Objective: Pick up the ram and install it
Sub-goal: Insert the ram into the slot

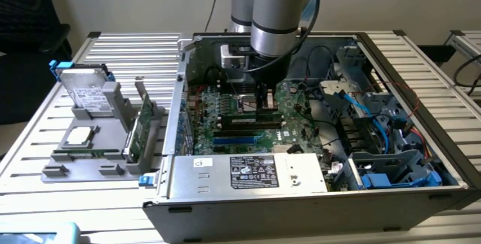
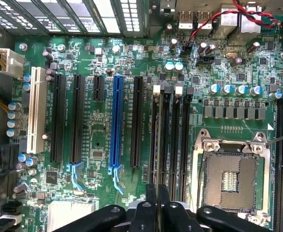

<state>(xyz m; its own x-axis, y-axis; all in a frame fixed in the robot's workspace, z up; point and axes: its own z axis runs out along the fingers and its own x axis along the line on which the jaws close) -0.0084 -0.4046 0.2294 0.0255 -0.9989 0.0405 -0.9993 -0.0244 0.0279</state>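
Wrist view | gripper (image 2: pixel 156 195) over slots (image 2: pixel 156 125), jaws nearly closed, seemingly pinching ram (image 2: pixel 156 189) edge-on | step: likely insertion | next needs: ram square over slot, straight press

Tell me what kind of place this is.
Probably a robotics lab bench for computer assembly: an open case on a slatted table, a grey fixture holding parts, and a robot arm reaching over the motherboard.

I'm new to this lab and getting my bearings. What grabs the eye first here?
The robot arm reaches down into the open computer case on the slatted table, its gripper low over the memory slots. In the wrist view, the bright blue slot and the empty CPU socket stand out.
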